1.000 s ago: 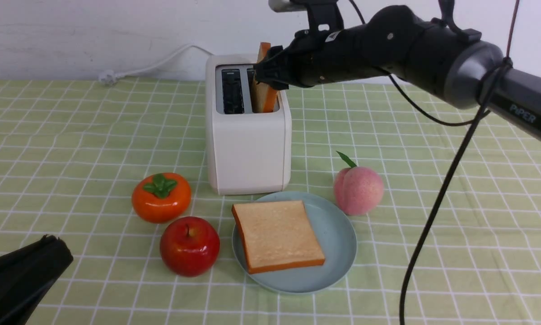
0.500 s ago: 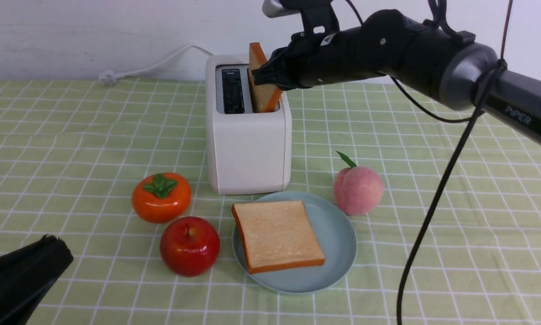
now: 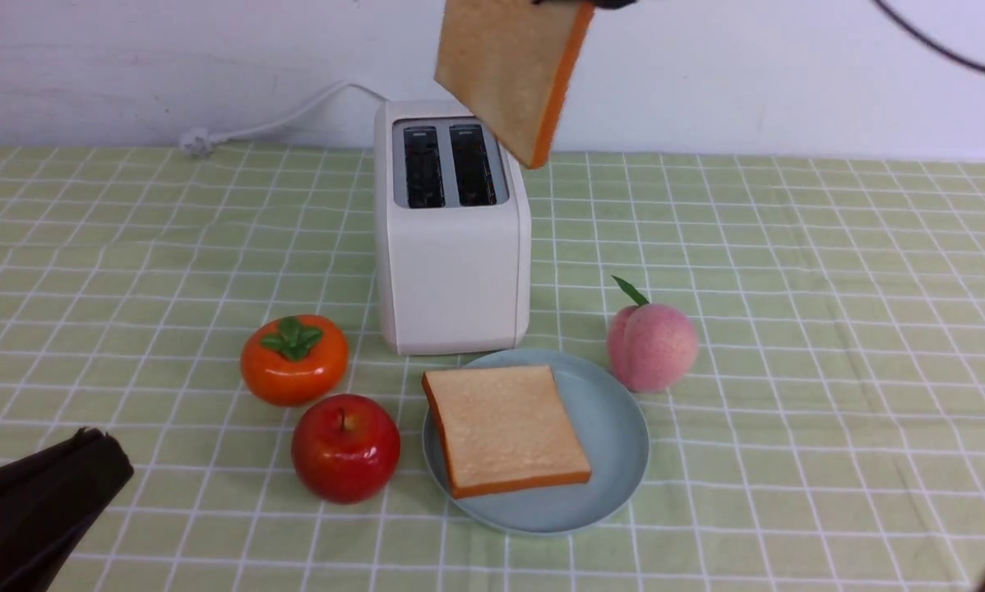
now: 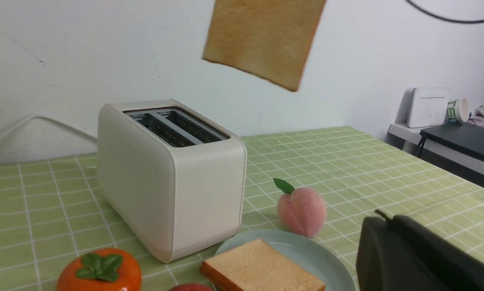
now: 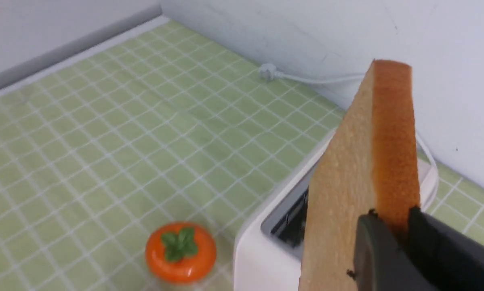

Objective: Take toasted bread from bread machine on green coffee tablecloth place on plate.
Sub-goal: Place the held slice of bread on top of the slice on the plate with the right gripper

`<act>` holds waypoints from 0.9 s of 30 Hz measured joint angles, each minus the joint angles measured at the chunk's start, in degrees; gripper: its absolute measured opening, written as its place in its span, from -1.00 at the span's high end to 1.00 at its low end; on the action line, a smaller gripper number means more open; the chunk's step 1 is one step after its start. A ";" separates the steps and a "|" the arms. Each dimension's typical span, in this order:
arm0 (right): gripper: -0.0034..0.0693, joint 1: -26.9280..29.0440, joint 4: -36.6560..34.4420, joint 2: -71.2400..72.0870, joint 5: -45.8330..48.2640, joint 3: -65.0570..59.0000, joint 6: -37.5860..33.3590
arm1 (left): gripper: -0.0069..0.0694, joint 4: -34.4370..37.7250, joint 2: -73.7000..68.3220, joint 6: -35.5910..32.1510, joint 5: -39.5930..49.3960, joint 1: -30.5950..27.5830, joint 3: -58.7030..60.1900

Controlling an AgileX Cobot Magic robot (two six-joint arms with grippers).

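Note:
One slice of toasted bread [image 3: 513,70] hangs tilted in the air above the cream-white bread machine [image 3: 451,247], clear of its two empty dark slots. My right gripper [image 5: 393,222] is shut on this slice's crust edge [image 5: 391,133]; in the front view it is above the top edge, out of sight. The slice also shows in the left wrist view [image 4: 266,38]. A second slice [image 3: 505,427] lies flat on the light-blue plate [image 3: 620,427] in front of the toaster. My left gripper [image 3: 90,436] is shut and empty, low at the near left.
On the green checked tablecloth [image 3: 830,329] an orange persimmon [image 3: 293,359] and a red apple [image 3: 345,446] sit left of the plate, and a pink peach [image 3: 653,345] sits right of it. The toaster's white cord [image 3: 279,119] runs along the back wall.
My right gripper has pulled the slice up out of the toaster's right slot and lifted it high, the arm leaving the front view. The left arm has not moved.

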State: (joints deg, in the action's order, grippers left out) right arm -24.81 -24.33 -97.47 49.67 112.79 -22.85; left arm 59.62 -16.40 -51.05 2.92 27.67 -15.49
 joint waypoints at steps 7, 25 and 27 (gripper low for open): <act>0.67 7.86 2.60 10.88 13.98 -11.96 3.05 | 0.84 0.00 0.00 0.00 0.00 0.00 0.05; 0.67 8.97 -39.90 -5.36 0.13 -34.25 -20.17 | 0.81 0.00 0.00 0.00 0.00 0.00 0.05; 0.66 8.84 -40.60 -6.73 -1.73 -34.25 -20.10 | 0.81 0.00 0.00 0.00 0.00 0.00 0.05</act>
State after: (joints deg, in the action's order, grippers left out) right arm -15.97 -64.93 -104.20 47.95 78.53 -42.96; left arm 59.62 -16.40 -51.05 2.92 27.67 -15.44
